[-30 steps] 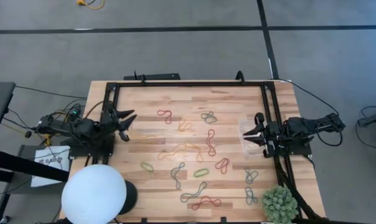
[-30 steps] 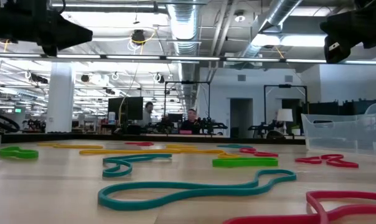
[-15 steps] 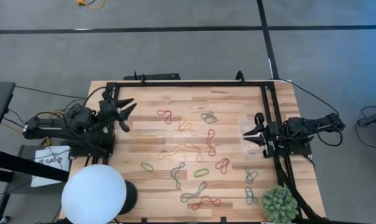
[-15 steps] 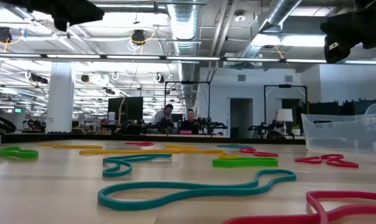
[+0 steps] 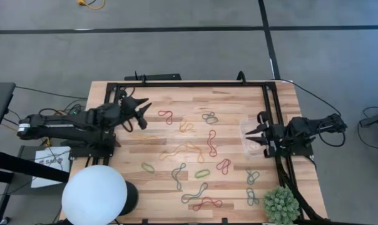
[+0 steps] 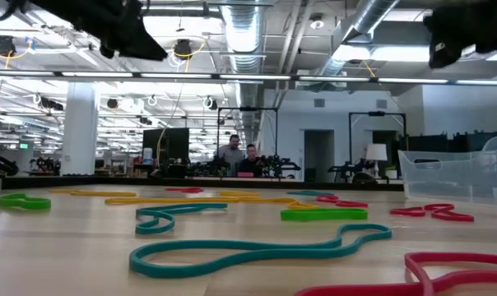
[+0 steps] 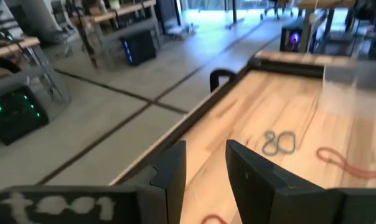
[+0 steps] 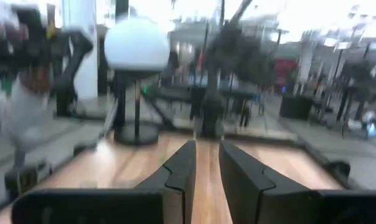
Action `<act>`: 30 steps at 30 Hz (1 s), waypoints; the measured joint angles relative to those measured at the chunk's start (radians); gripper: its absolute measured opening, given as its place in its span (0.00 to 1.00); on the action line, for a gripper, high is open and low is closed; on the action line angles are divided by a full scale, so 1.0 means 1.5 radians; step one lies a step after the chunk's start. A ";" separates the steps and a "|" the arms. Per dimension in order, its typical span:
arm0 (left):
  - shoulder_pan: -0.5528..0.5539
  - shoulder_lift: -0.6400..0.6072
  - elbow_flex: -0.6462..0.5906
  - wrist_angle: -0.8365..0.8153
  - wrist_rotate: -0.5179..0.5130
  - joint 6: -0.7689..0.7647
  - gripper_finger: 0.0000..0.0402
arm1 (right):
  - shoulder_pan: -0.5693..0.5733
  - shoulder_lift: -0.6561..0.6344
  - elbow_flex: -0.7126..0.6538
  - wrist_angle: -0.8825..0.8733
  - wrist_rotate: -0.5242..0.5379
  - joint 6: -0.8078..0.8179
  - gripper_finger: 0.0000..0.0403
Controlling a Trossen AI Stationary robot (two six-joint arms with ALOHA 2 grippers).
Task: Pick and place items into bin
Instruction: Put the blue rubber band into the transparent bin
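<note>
Many rubber-band items lie flat on the wooden table: a red one [image 5: 166, 116], an orange one [image 5: 186, 126], a grey one [image 5: 209, 117], a teal one [image 6: 257, 251] and several more. The clear bin [image 5: 251, 141] stands on the table near its right edge and also appears in the low view [image 6: 454, 174]. My left gripper [image 5: 141, 112] hovers open above the table's far left part, short of the red band, with nothing between its fingers [image 7: 205, 168]. My right gripper [image 5: 259, 131] hangs over the bin, its fingers a little apart [image 8: 206, 165] and empty.
A white globe lamp [image 5: 95, 195] stands at the near left corner and a spiky green plant [image 5: 281, 205] at the near right. A black frame rail [image 5: 189, 84] runs round the table's edges. People [image 6: 236, 156] stand far off in the room.
My left gripper has risen and swung from the table's left edge toward the far edge and inward over the table, toward the red band. Its fingers have stayed open. The bands and the bin lie as before.
</note>
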 joint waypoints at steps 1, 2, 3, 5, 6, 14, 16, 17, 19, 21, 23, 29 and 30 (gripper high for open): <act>0.006 0.011 0.000 0.001 0.007 0.001 0.26 | 0.000 0.000 0.011 0.002 0.011 0.009 0.16; 0.012 0.020 0.000 0.000 0.016 0.005 0.26 | 0.000 0.000 0.026 -0.002 0.030 0.024 0.16; 0.017 0.029 0.000 0.000 0.023 0.007 0.26 | 0.000 0.003 0.042 -0.015 0.055 0.048 0.16; 0.025 0.041 0.000 0.000 0.034 0.003 0.26 | 0.000 0.022 0.085 -0.066 0.101 0.119 0.16; 0.029 0.047 0.000 0.001 0.037 -0.004 0.26 | 0.000 0.035 0.109 -0.097 0.112 0.156 0.16; 0.033 0.067 0.000 0.017 0.051 -0.030 0.26 | -0.004 0.265 0.295 -0.195 0.110 0.173 0.16; 0.033 0.066 0.000 0.026 0.051 -0.031 0.26 | -0.012 0.329 0.346 -0.212 0.110 0.151 0.16; 0.032 0.066 0.000 0.026 0.051 -0.033 0.26 | -0.018 0.358 0.370 -0.218 0.110 0.139 0.16; 0.032 0.066 0.000 0.027 0.051 -0.041 0.26 | -0.031 0.410 0.412 -0.216 0.111 0.134 0.16; 0.033 0.066 0.000 0.026 0.051 -0.047 0.26 | -0.041 0.459 0.444 -0.201 0.112 0.146 0.16; 0.032 0.066 0.000 0.020 0.051 -0.048 0.26 | -0.045 0.502 0.462 -0.170 0.112 0.162 0.16; 0.032 0.066 0.000 0.007 0.050 -0.048 0.26 | -0.045 0.606 0.476 -0.074 0.112 0.190 0.16; 0.032 0.066 0.000 0.005 0.050 -0.048 0.26 | -0.045 0.623 0.476 -0.056 0.112 0.190 0.16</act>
